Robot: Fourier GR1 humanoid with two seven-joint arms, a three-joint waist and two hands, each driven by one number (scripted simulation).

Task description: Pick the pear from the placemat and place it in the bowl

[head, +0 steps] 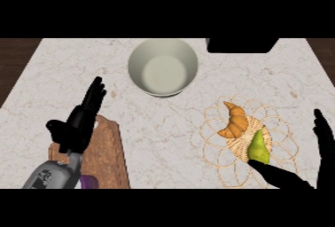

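Head view: pale marble counter [65, 80], dark floor [13, 57] at its far corners. Bowl [163, 73] at far centre. Right hand [325, 168] enters lower right, thumb and fingers spread wide, gripping nothing. Pear [259, 146] lies on the woven placemat [222, 164] beside a croissant [235, 120], between thumb and fingers, thumb tip just below its base. Left hand [78, 126] flat-fingered over the cutting board [108, 150].

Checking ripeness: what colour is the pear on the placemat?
The pear is green, lighter towards its top; the head view shows it best.
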